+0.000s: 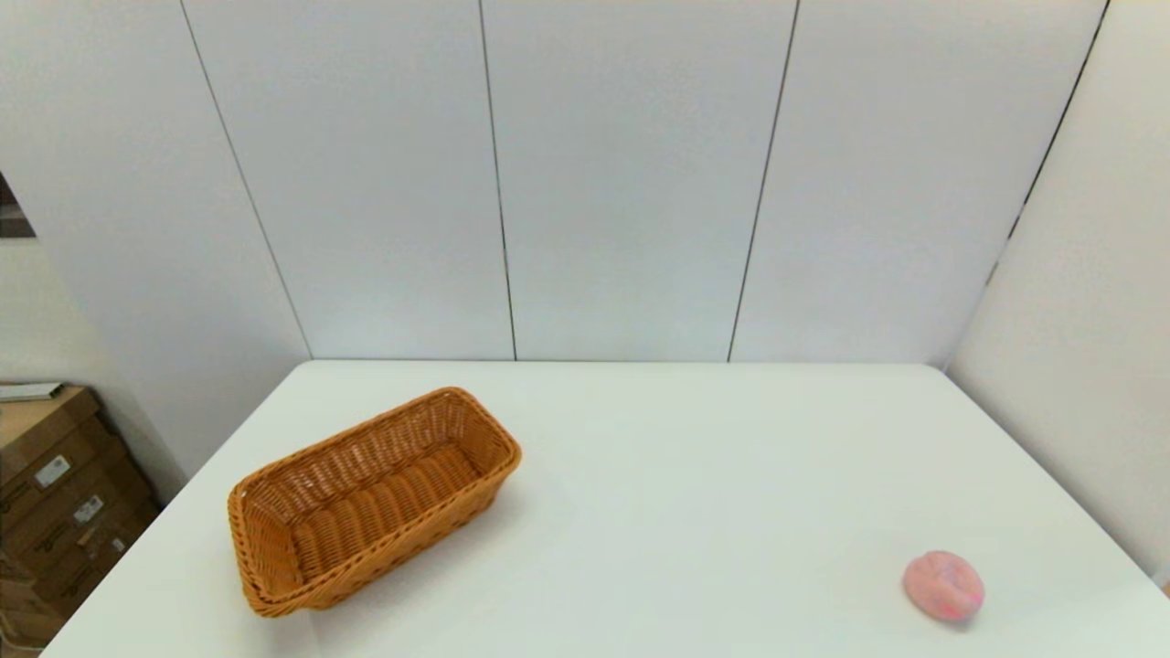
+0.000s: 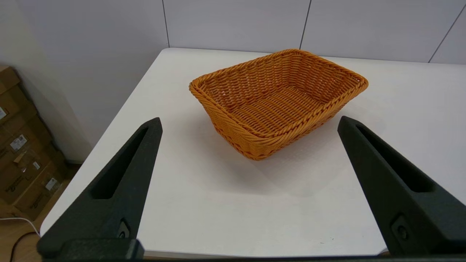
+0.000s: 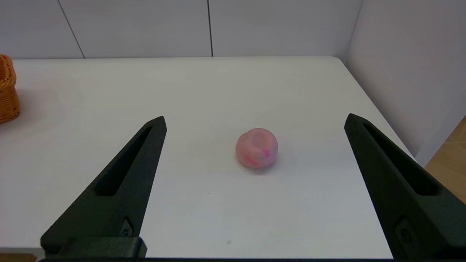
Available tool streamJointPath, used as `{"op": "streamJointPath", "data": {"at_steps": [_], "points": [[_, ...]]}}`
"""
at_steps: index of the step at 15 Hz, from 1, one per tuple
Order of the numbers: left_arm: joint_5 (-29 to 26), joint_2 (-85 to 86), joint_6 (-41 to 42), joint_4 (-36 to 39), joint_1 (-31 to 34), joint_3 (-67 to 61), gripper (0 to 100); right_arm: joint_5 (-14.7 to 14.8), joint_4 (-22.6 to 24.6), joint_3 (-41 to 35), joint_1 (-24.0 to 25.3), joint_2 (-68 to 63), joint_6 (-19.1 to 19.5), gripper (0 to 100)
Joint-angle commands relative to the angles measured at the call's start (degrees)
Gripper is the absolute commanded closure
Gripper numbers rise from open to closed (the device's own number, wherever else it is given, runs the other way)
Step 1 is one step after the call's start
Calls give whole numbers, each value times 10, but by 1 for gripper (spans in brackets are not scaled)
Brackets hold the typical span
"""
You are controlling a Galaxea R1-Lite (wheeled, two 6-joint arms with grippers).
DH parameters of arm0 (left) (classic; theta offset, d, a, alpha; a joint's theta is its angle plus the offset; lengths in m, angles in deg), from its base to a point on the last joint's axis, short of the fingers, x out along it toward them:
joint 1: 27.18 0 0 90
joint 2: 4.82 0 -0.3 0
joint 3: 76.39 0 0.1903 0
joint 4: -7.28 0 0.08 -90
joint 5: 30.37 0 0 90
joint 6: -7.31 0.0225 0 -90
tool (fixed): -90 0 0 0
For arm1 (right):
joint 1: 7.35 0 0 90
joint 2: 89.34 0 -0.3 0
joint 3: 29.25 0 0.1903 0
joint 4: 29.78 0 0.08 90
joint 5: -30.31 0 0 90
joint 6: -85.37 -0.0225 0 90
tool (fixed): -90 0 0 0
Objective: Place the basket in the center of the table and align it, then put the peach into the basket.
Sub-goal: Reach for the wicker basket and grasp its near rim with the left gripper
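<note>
The basket [image 1: 375, 501] sits on the left half of the table [image 1: 658, 475], turned at an angle so that its long sides run from the near left toward the far middle; it stands upright on its base, with nothing inside it; its near short end lies close to the table's left edge. The peach [image 1: 943, 586] rests on the bare tabletop at the near right, well apart from the basket and close to the right edge; it is outside the basket.

Neither arm shows in the head view; both are drawn back at the near side of the table. The left gripper [image 2: 249, 123] hangs over the near left part of the table and faces the basket [image 2: 278, 102]; its two fingers [image 2: 120, 182] are spread wide, holding nothing, and the basket lies beyond the tips, apart from them. The right gripper [image 3: 255, 120] hangs over the near right part and faces the peach [image 3: 256, 147]; its fingers [image 3: 120, 182] are likewise spread wide and empty, with the peach lying between their lines but beyond the tips, untouched; an end of the basket [image 3: 7, 91] shows at that view's edge.

Cardboard boxes [image 1: 55, 493] stand on the floor to the left of the table.
</note>
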Motion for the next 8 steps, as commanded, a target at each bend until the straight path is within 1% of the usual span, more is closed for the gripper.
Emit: {"op": "streamJointPath", "data": {"at_steps": [1,3,4,5,6,7,8], "points": [[0,1,-2,0,0,0,0,0,0,0,0,-1,0,0],[7,1,-3,1,0,13,0,0,0,0,0,-1,0,0],[4,-4,-12,-5,0,56,0,0,0,0,0,-1,0,0],[3,-33,-39,-24,0,98,0,0,0,0,0,-1,0,0],[12,-99,-84,-42,0,149,0,0,0,0,0,-1,0,0],[18,-126,-106,-45,0,163,0,0,0,0,0,-1,0,0],[40,-228,-164,-49,0,194,0,0,0,0,0,-1,0,0]]}}
